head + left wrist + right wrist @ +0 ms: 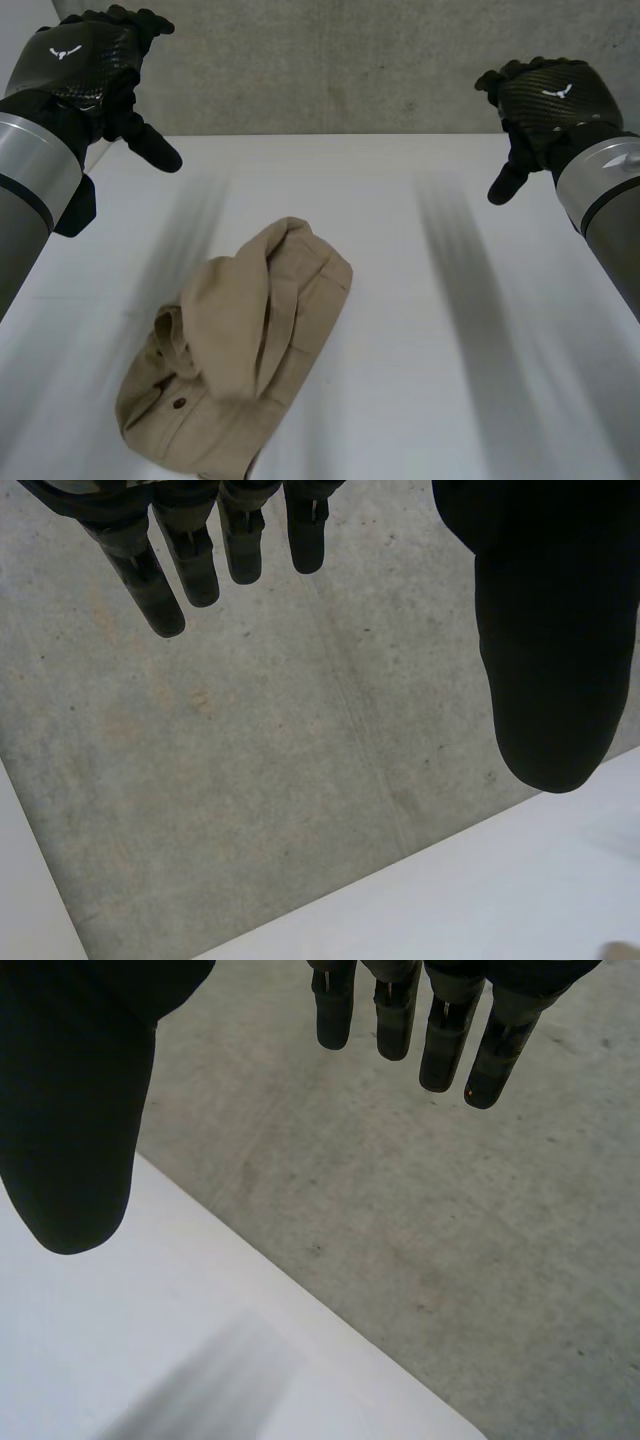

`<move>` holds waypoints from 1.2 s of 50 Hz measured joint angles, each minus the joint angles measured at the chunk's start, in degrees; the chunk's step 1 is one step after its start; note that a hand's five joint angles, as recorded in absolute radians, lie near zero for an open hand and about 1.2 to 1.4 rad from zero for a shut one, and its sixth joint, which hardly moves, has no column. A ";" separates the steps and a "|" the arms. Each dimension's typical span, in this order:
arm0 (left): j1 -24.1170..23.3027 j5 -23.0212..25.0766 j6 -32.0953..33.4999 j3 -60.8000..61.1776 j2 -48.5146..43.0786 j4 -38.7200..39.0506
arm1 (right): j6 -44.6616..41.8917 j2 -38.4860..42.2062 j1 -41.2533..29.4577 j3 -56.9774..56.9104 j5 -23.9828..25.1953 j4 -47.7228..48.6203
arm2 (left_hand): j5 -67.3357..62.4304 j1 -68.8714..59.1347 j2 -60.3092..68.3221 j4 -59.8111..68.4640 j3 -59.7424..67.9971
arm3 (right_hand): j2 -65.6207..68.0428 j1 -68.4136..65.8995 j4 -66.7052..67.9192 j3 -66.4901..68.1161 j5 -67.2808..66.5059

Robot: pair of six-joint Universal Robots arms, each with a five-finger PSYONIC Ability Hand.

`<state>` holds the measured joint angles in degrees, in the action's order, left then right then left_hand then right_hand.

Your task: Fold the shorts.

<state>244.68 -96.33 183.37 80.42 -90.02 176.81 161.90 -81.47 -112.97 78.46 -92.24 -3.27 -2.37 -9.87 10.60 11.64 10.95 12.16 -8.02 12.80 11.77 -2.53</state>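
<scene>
The tan shorts (235, 355) lie crumpled in a heap on the white table (420, 330), near its front edge and left of the middle, with a dark button showing. My left hand (95, 65) is raised at the far left, well above and behind the shorts, fingers (165, 565) straight and thumb spread, holding nothing. My right hand (545, 100) hovers at the far right, equally far from the cloth, with straight fingers (440, 1030) and an empty palm.
A grey concrete wall (330, 70) rises behind the table's far edge. Beyond each hand's fingertips the wrist views show that concrete wall (260, 770) and the table's edge (230, 1260). Bare tabletop stretches right of the shorts.
</scene>
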 measured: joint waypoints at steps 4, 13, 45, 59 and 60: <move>0.00 -0.20 0.06 0.00 -0.33 -0.14 | -2.72 0.14 -0.12 0.39 3.73 -0.32 | 0.00 0.00 0.00 0.00 -0.01 | 0.00 0.00 0.00 0.00 0.00; -0.01 -0.34 0.08 0.74 -3.01 -1.34 | -7.29 1.98 -0.58 0.14 12.70 -3.82 | 0.00 -0.02 0.00 0.00 -0.01 | 0.00 0.00 0.00 0.00 0.00; -13.07 -5.44 5.28 -8.84 -28.81 -5.55 | 4.88 32.36 -4.27 -20.51 7.81 -5.84 | -51.96 -55.40 56.98 56.26 56.49 | 0.00 0.00 0.00 0.00 0.00; -11.76 -4.40 7.97 -3.48 -8.00 -9.63 | 21.59 40.60 -4.64 -31.82 25.09 -9.32 | -51.95 -55.40 57.32 56.55 57.00 | 0.00 0.00 0.01 0.00 0.00; -11.76 -4.40 7.97 -3.48 -8.00 -9.63 | 21.59 40.60 -4.64 -31.82 25.09 -9.32 | -51.95 -55.40 57.32 56.55 57.00 | 0.00 0.00 0.01 0.00 0.00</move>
<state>232.92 -100.73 191.35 76.94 -98.03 167.19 183.49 -40.87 -117.61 46.65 -67.16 -12.59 -54.32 -65.26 67.93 68.19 67.95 12.16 -8.02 12.81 11.77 -2.53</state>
